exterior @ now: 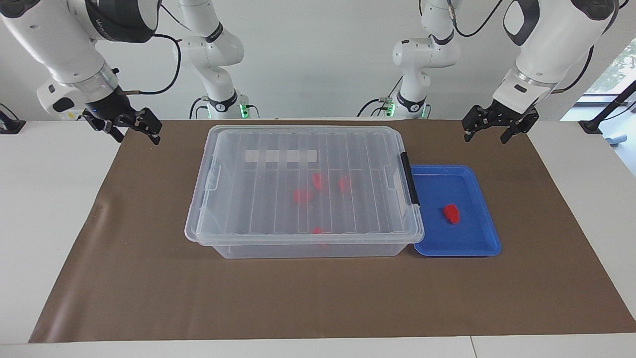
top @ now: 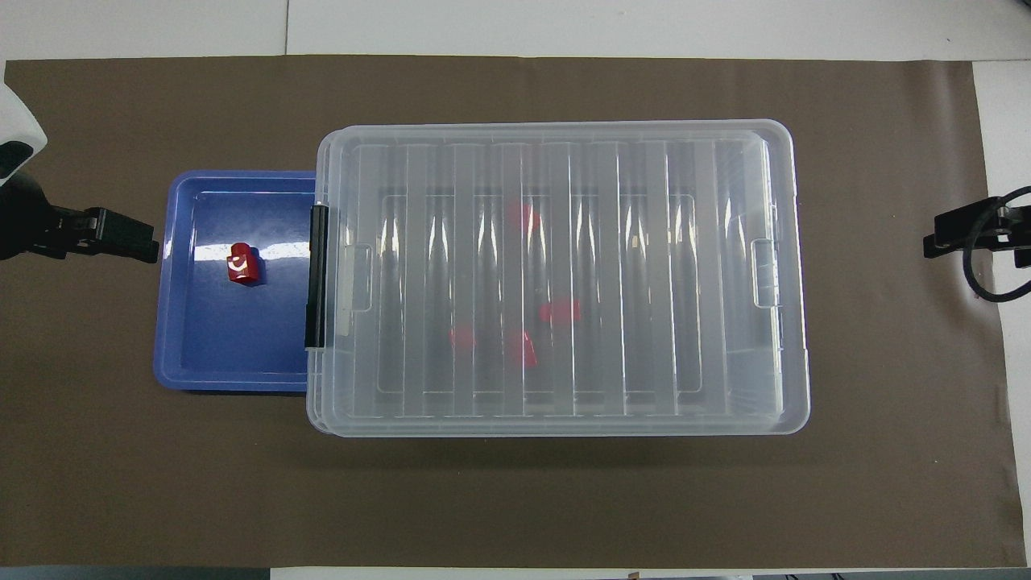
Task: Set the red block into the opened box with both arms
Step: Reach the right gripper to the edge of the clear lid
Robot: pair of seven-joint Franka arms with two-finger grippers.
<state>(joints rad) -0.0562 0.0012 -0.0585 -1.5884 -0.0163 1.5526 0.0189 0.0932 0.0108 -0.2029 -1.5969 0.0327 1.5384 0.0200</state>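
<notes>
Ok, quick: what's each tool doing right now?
Left tool: open, empty, raised over the brown mat near the blue tray.
Right tool: open, empty, over the mat.

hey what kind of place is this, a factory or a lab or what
Most likely a robotics lab bench set up for handling trials. Two large white arms hang over a table covered with a brown mat, two smaller arms stand at its edge, and the props are simple: a lidded clear box and a red block in a blue tray.
</notes>
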